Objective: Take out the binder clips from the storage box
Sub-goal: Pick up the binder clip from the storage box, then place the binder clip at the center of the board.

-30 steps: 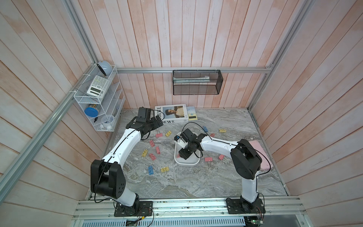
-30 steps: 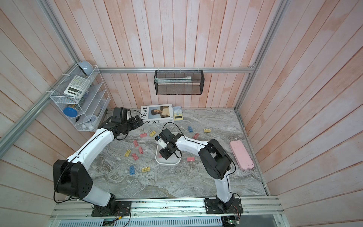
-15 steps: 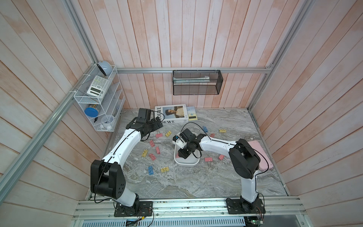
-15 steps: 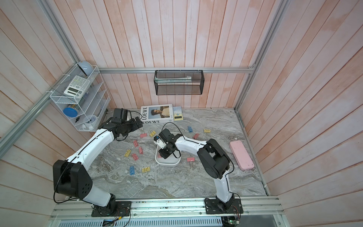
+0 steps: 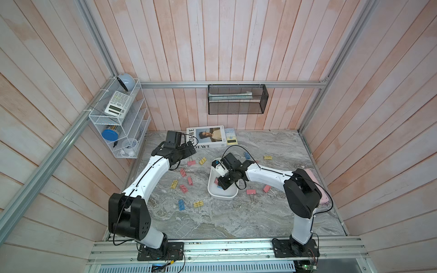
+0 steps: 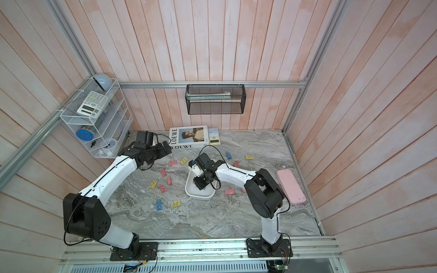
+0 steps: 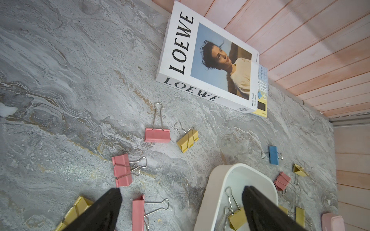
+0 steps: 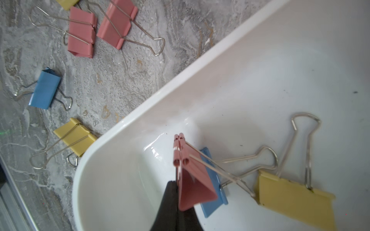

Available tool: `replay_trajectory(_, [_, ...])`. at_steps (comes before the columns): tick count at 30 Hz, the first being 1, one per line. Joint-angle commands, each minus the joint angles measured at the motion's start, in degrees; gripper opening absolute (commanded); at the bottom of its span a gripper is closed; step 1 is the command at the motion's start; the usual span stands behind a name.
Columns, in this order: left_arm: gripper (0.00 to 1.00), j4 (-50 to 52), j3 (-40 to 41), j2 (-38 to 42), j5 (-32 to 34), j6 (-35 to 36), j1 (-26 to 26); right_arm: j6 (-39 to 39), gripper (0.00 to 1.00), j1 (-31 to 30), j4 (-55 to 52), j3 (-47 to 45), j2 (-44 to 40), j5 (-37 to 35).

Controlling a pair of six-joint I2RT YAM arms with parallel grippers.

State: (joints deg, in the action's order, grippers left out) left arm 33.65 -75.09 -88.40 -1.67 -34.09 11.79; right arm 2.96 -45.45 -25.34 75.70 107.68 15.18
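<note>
Here, starting at my far left, a white wire rack (image 5: 118, 127) hangs on the side wall with a calculator (image 5: 117, 106) lying on its top shelf. Next comes my left claw (image 7: 181, 191), spread wide with nothing between its black fingers (image 7: 104, 210), held above the marble table (image 5: 212, 224) near the back edge. Below and beside it, loose binder clips (image 5: 183, 188) in pink, yellow and blue lie scattered flat on the table, all outside the storage box (image 5: 222, 198) and to its left. A white book (image 7: 204, 60) printed LOEWE lies against the back wall, and a black mesh basket (image 5: 237, 104) hangs on the wall above it. The storage box sits near the middle of the table, and my right claw (image 8: 174, 185) reaches down into it. That claw is clenched tight, and it pinches a pink clip (image 8: 190, 180) by what looks like one thin wire handle, so the clip stands tilted at my fingertips with its other handle sticking out sideways. Under and just behind it a blue clip (image 8: 215, 202) lies on the box floor, and a yellow clip (image 8: 294, 200) lies beside that, its handles folded out. To the right of the box several more clips rest on the table, some of them close together. At my far right a pink case (image 6: 290, 186) lies close to the side wall.
</note>
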Motion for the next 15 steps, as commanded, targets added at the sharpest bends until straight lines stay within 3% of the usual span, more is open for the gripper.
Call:
replay_trajectory(1, [1.00, -0.77, 0.84, 1.90, -0.83, -0.41, -0.10, 1.84, 0.00, 1.60, 0.02, -1.14, -4.72, 0.51])
replay_trajectory(8, [1.00, -0.37, 1.02, 3.69, -0.27, -0.91, 0.75, 7.00, 0.00, 8.60, 0.11, -2.56, -11.65, 0.72])
replay_trajectory(15, [1.00, 1.32, 2.09, 6.91, 1.90, -0.15, 2.94, 14.45, 0.00, 20.86, 2.90, -5.52, -12.84, 1.96])
